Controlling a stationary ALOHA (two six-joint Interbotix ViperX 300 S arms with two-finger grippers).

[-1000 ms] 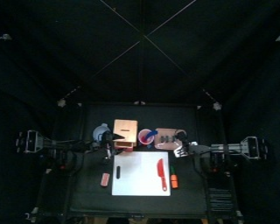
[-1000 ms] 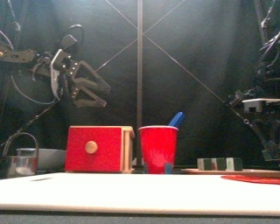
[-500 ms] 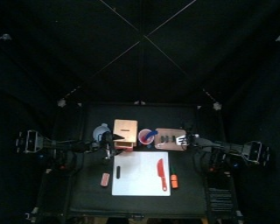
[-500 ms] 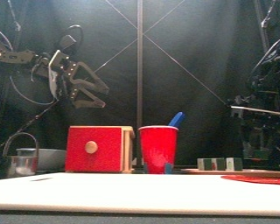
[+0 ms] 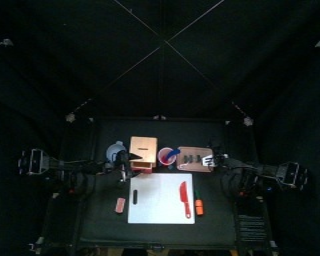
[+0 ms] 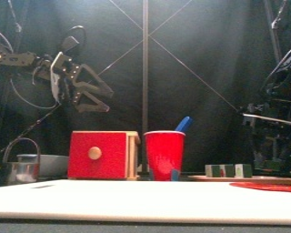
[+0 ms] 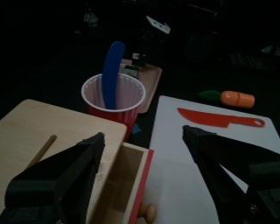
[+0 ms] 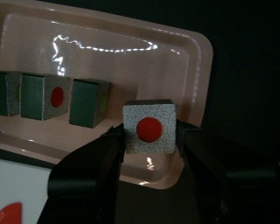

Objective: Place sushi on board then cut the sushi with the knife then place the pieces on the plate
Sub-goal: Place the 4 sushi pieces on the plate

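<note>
The sushi lies on the pink tray (image 8: 184, 52) at the back right of the bench (image 5: 96, 225), not on the white board (image 5: 160, 208). Three pieces (image 8: 46, 96) sit in a row with small gaps between them, and a fourth piece (image 8: 149, 129) lies apart from them, nearer the tray's rim, with its red spot up. The right claw (image 5: 214, 160) hangs above the tray with its jaws spread wide and the fourth piece between them; in its wrist view the fourth piece shows framed between the two tips. The left claw (image 6: 92, 95) hovers high over the wooden box (image 6: 103, 155), jaws also wide but empty. Just beside the box, between it and the tray, stands the red cup (image 6: 165, 155) with the blue knife (image 6: 182, 124) sticking out of it. The red knife (image 5: 184, 197) lies flat on the right half of the board, pointing front to back. An orange toy (image 5: 199, 208) lies on the bench just right of the board, and a small metal pot (image 6: 26, 167) stands left of the box.
</note>
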